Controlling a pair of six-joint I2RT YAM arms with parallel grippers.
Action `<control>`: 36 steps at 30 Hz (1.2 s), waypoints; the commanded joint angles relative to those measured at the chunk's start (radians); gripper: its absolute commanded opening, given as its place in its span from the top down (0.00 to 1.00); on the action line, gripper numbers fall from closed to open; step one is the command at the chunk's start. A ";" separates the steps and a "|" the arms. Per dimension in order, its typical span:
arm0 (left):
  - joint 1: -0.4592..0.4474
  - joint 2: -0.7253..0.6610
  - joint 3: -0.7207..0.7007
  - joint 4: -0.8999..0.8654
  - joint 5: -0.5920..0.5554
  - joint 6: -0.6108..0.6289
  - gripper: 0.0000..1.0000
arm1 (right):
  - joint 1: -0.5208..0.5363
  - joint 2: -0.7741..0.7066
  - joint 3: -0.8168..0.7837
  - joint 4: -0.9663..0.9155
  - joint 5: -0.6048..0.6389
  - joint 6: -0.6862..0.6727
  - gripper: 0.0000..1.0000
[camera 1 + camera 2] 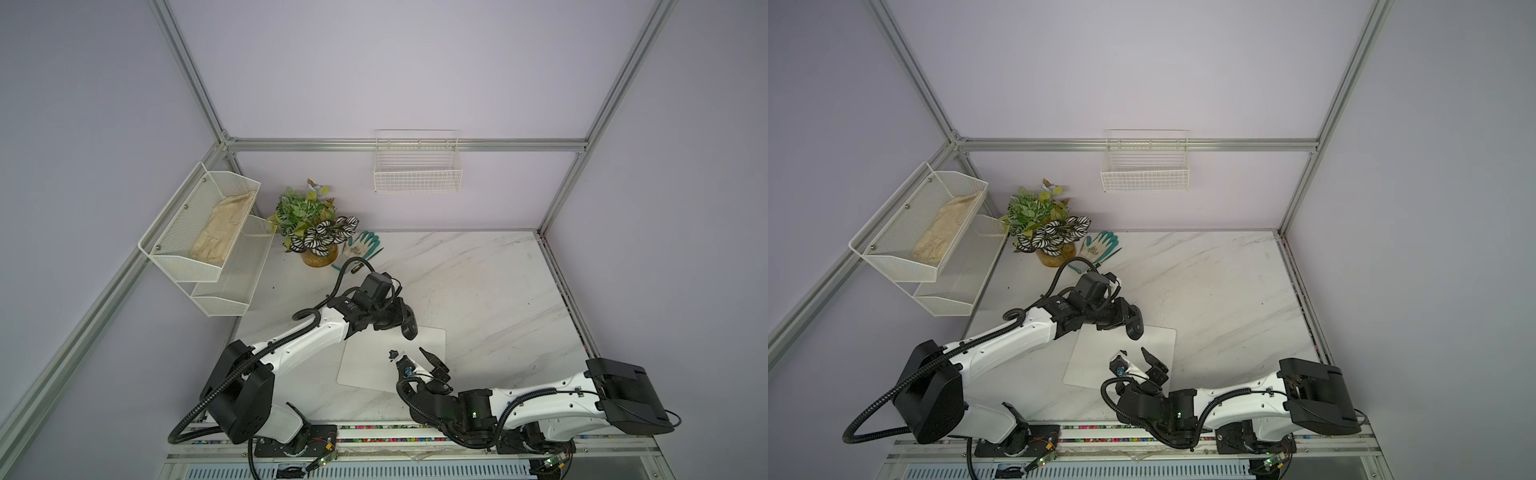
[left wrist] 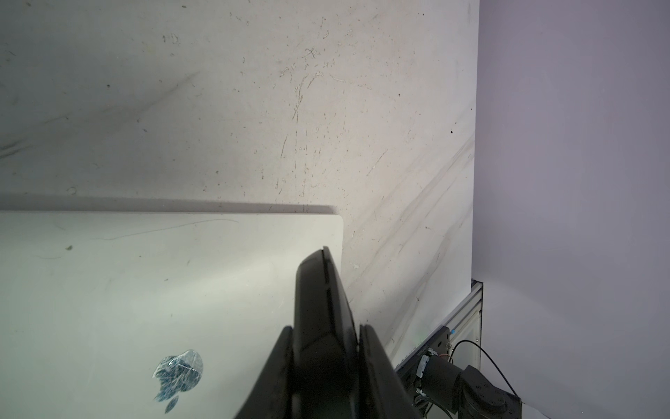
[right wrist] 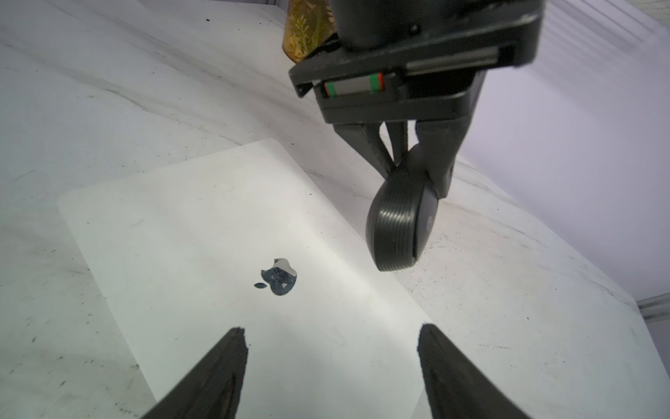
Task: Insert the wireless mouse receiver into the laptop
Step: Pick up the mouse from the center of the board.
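While the left gripper [image 3: 417,174] clamps the mouse [image 3: 397,225] above the laptop [image 3: 203,225], the right gripper [image 3: 331,328] stands wide, empty, facing it; no receiver shows, so insertion appears not yet begun.

Open marble table [image 1: 498,299] right of the laptop [image 1: 365,361]; above its far corner, the left gripper [image 3: 417,177] with the black mouse [image 3: 397,225].

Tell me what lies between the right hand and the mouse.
Only the laptop and its logo show between the right hand and the mouse, in the right wrist view.
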 commanded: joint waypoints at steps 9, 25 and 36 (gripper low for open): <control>0.005 -0.025 0.063 0.008 0.049 -0.073 0.94 | 0.004 -0.060 -0.064 0.215 0.121 -0.051 0.22; -0.005 -0.078 0.052 0.017 0.067 -0.114 0.94 | -0.129 0.028 -0.064 0.379 -0.009 -0.200 0.27; -0.009 -0.078 0.054 0.014 0.082 -0.123 0.93 | -0.134 0.143 -0.035 0.542 0.020 -0.403 0.33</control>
